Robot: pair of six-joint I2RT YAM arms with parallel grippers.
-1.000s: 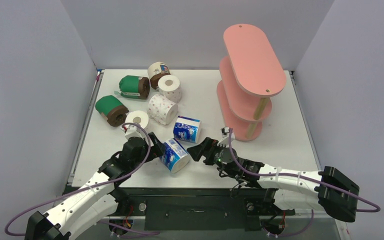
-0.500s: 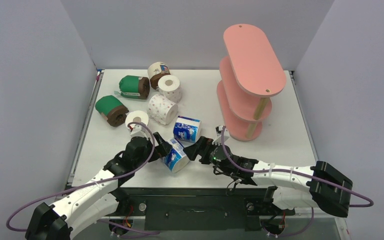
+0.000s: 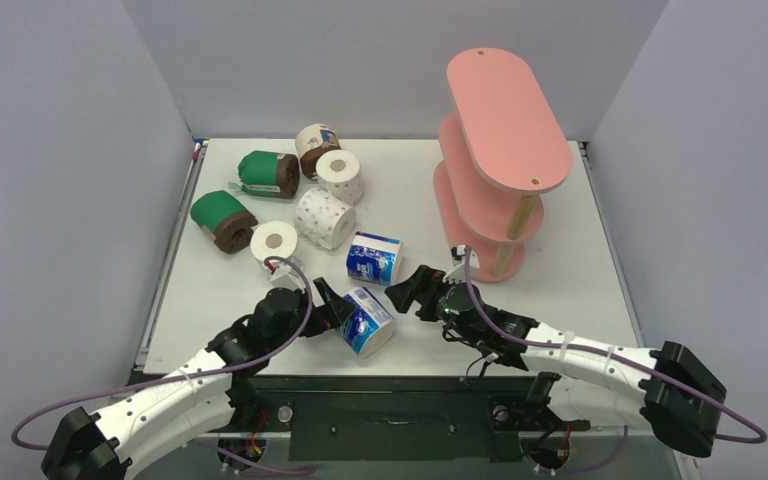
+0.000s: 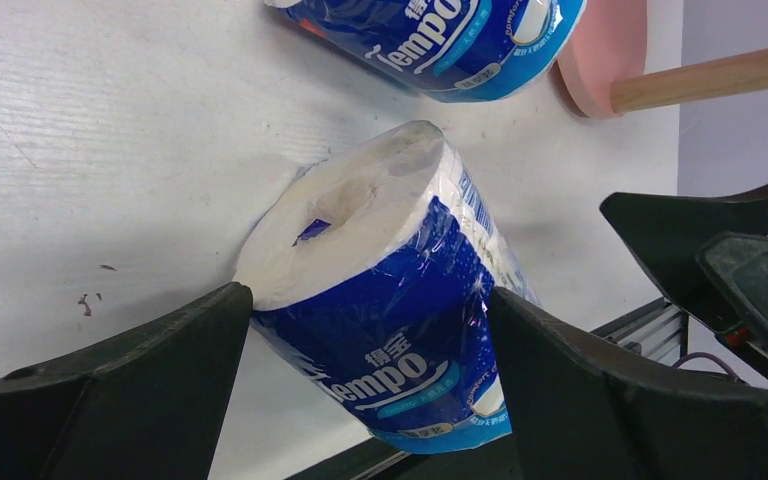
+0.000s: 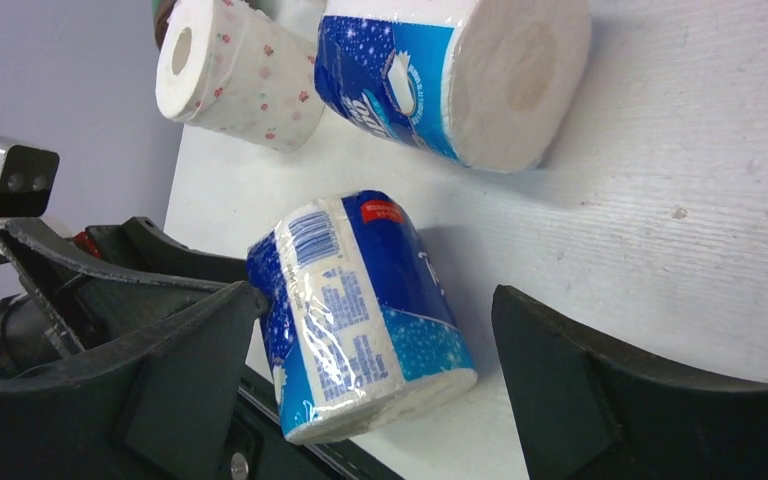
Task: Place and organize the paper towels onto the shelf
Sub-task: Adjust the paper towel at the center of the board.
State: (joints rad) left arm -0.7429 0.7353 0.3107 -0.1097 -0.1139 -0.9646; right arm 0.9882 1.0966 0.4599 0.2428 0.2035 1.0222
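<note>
Left pincer clasped the blue-wrapped roll; right pincer stood wide, empty. A firm, level lift toward the shelf was advised.

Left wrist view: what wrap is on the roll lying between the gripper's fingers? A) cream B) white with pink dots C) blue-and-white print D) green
C: the roll lying on the table between the two fingers of the left gripper wears a glossy blue-and-white printed wrap.
</note>
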